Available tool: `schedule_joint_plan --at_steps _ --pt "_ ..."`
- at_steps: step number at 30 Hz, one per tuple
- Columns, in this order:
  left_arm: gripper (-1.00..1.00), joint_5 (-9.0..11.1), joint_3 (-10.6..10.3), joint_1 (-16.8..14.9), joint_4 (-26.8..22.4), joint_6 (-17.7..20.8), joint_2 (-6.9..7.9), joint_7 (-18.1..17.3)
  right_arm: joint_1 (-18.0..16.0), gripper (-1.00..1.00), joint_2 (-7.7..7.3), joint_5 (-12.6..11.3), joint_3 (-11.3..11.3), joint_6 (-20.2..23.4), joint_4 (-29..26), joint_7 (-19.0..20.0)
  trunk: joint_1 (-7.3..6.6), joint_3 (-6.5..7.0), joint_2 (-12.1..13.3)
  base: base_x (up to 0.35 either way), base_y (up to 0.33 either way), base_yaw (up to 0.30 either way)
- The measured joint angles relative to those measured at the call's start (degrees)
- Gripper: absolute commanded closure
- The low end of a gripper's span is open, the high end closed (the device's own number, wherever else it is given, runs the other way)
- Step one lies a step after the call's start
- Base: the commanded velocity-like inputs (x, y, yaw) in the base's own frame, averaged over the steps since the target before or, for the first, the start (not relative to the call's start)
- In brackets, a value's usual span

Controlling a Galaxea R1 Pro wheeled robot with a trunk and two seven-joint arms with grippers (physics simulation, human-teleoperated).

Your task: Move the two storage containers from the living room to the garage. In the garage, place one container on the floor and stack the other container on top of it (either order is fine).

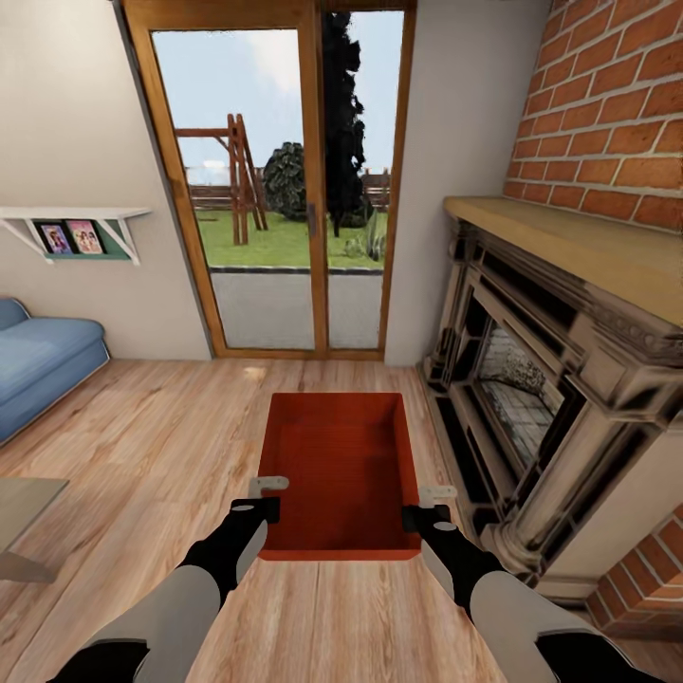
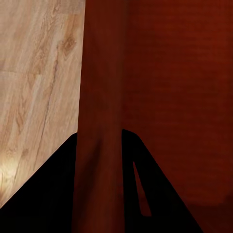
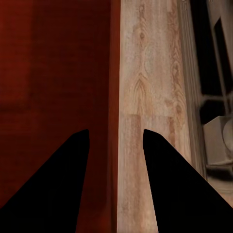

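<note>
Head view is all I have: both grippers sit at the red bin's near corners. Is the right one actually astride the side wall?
Observer: Yes. In the right wrist view the right gripper straddles the storage container wall, and it is open: wood floor shows between the wall and the outer finger.
Operator: And the left, is it clamped?
Observer: The left gripper also has the wall between its fingers, but the wall hides their inner edges, so I cannot tell whether it is pinching.
</note>
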Motion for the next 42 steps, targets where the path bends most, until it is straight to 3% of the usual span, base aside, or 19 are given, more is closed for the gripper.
schedule_joint_plan --at_steps 42 --pt "1.00 0.0 0.0 0.0 0.0 0.0 0.00 0.0 0.0 1.00 0.00 0.0 0.0 0.0 0.0 0.0 0.00 3.83 0.0 0.000 0.000 0.000"
